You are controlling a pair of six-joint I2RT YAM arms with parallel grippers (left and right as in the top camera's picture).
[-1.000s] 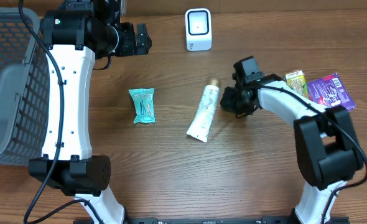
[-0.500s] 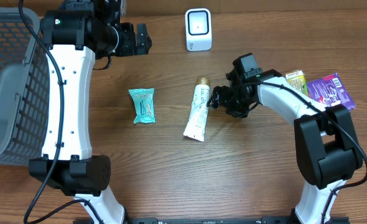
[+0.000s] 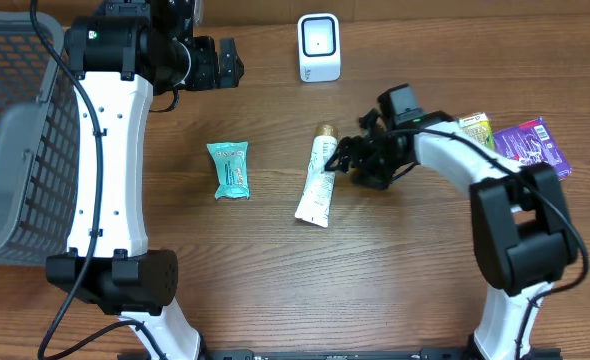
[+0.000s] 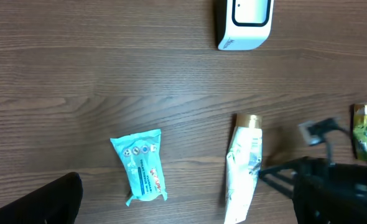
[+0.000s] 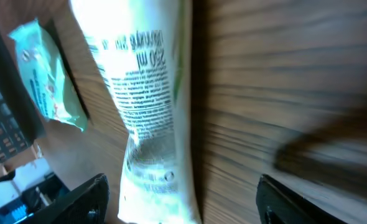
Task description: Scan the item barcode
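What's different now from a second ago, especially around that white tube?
The right gripper opened and reached left toward the white tube with the gold cap. The tube's cap end swung left, so it now lies straighter. The jaws stand open, not closed on it. The teal packet, the white scanner and the left gripper stayed put.

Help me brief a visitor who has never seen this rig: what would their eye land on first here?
Most likely the white tube lying mid-table, with the right gripper open at its side. Next come the white scanner standing at the far edge and the big grey basket on the left.
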